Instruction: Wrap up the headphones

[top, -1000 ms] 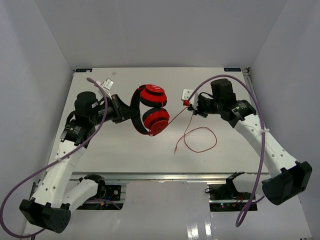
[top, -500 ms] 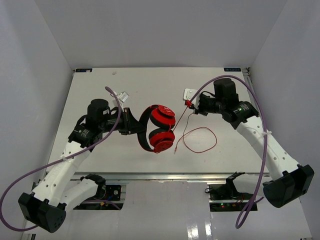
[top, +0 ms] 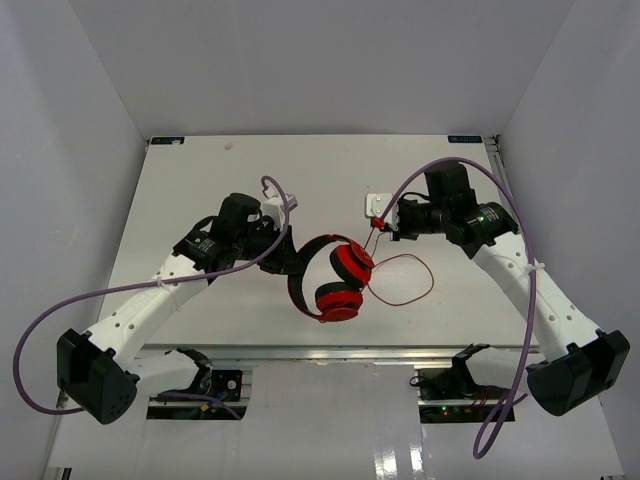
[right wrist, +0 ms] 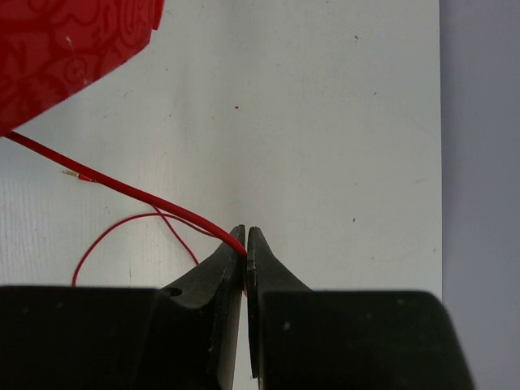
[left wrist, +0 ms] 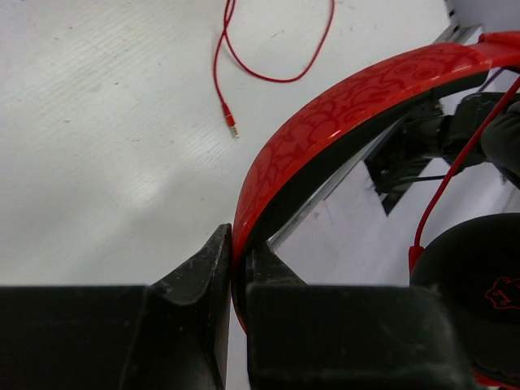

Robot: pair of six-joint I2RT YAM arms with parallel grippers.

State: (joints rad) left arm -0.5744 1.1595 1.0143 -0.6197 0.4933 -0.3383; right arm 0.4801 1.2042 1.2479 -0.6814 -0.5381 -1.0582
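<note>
- The headphones (top: 335, 280) sit over the middle of the desk (top: 200, 180), close to its near edge. In the top view one red ear cup lies nearer than the other. They seem lifted clear of the surface, though that view does not settle it.
- The left pincer (left wrist: 238, 244) is clamped on the headband. Its two black fingers (left wrist: 195, 276) pinch the band, red outside and black inside, edge-on.
- Just right of the ear cups, the thin red cable (top: 431, 280) lies in a loose loop on the desk. Its plug (left wrist: 231, 123) rests flat on the surface, apart from the headphones.
- Farther back, the right pincer (right wrist: 245, 236) is pressed together on the cable. The strand runs from its tips in a nearly straight line to the headphones.
- A small white part of the robot's wrist shows just beside the right pincer, on its far side.
</note>
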